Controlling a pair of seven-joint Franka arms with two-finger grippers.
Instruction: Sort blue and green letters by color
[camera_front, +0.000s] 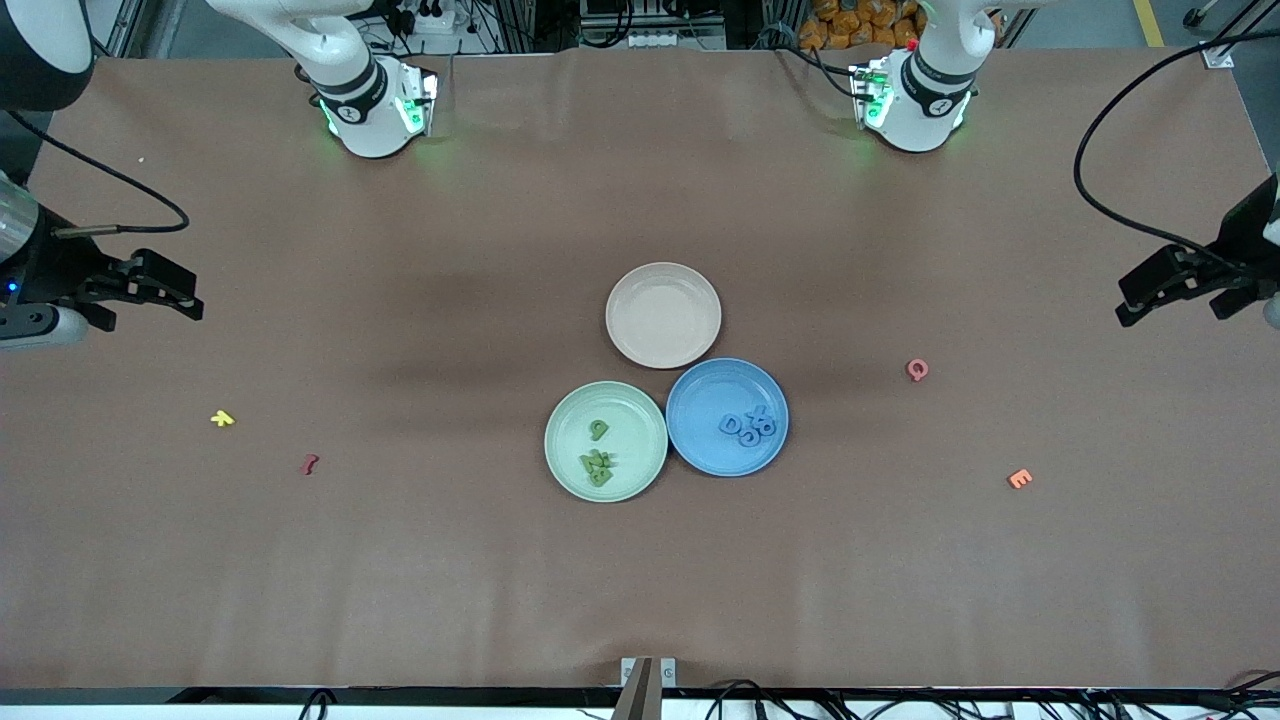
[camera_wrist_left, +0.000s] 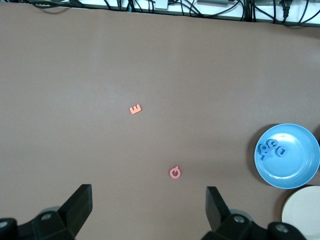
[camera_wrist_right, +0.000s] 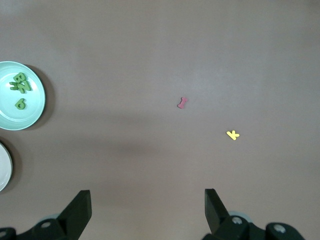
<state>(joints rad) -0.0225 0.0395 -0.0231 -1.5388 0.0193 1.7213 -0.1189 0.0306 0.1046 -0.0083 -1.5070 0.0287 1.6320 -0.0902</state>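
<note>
The blue letters lie bunched in the blue plate at mid-table, also seen in the left wrist view as blue letters in that blue plate. The green letters lie in the green plate beside it; the right wrist view shows the green letters in the green plate. My left gripper hangs open and empty over the left arm's end of the table. My right gripper hangs open and empty over the right arm's end. Open jaws frame bare cloth for both the left gripper and the right gripper.
A beige plate sits just farther from the front camera than the two coloured plates. A pink Q and an orange E lie toward the left arm's end. A yellow letter and a dark red letter lie toward the right arm's end.
</note>
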